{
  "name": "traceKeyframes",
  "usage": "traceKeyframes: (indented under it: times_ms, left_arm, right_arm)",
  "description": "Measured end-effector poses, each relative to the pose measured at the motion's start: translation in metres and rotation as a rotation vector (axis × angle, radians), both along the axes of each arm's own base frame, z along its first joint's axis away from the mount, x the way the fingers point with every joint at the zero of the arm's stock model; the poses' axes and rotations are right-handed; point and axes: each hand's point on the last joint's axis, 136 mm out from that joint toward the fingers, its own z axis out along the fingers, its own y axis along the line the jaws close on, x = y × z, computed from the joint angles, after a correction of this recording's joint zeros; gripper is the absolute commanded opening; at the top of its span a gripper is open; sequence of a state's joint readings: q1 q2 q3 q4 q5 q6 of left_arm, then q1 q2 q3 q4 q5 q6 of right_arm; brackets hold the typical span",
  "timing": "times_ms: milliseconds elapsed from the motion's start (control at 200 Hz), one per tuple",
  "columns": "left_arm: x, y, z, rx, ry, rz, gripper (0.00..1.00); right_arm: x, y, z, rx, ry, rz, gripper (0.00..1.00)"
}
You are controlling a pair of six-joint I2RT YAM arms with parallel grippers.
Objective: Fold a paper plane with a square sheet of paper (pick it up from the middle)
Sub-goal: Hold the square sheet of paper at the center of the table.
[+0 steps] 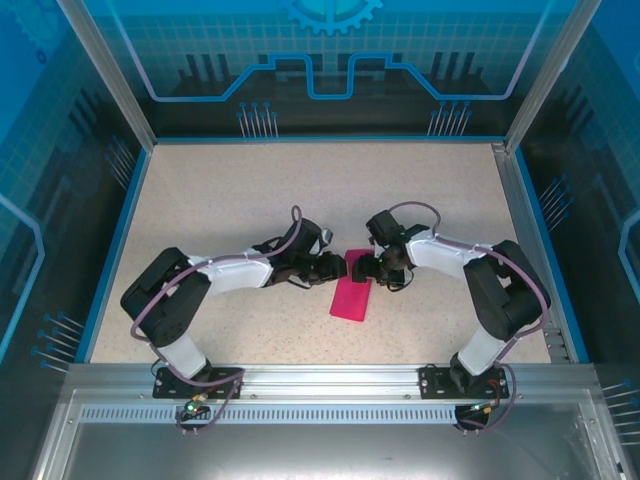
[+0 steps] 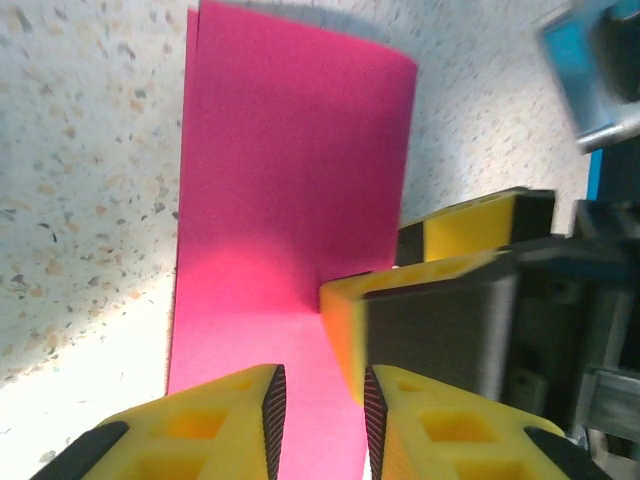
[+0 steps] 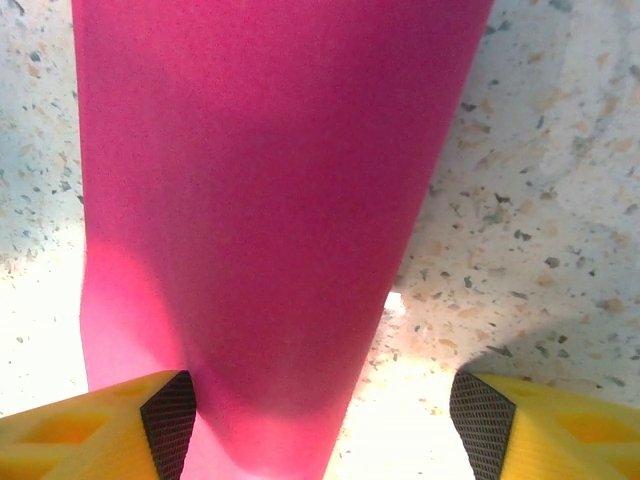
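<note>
The square sheet of paper (image 1: pixel 352 298) is magenta-pink and lies on the table folded into a narrow rectangle, its long side running toward the near edge. Both grippers meet at its far end. My left gripper (image 1: pixel 337 267) comes in from the left, its jaws a narrow gap apart (image 2: pixel 318 405) over the paper (image 2: pixel 290 150), pinching nothing. My right gripper (image 1: pixel 363 268) comes in from the right with jaws wide apart (image 3: pixel 325 420). Its left pad (image 3: pixel 168 420) is over the paper (image 3: pixel 260 180) and its right pad (image 3: pixel 482 425) is over bare table. One of its yellow fingers (image 2: pixel 345 320) sits just ahead of my left jaws.
The speckled tabletop (image 1: pixel 230 200) is bounded by a blue rim and dark walls on the left, back and right. A metal rail (image 1: pixel 320 375) with both arm bases runs along the near edge.
</note>
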State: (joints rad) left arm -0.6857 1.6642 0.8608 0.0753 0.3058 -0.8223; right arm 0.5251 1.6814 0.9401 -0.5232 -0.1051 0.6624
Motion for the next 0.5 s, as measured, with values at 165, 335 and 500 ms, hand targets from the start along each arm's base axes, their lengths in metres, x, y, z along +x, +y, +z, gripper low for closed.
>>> traceKeyframes:
  times_ms: [165,335,500]
  left_arm:
    - [0.006,0.015,0.004,0.05,-0.026,0.08,0.31]
    - [0.004,0.024,-0.006,0.092,-0.001,0.115,0.3]
    - [0.004,0.025,-0.007,0.096,0.0,0.119,0.3]
  right_arm:
    - [-0.001,0.0,0.0,-0.011,-0.002,0.016,0.77]
    - [-0.001,0.001,0.0,-0.024,-0.002,0.02,0.77]
    - [-0.001,0.0,-0.002,-0.036,0.006,0.016,0.76]
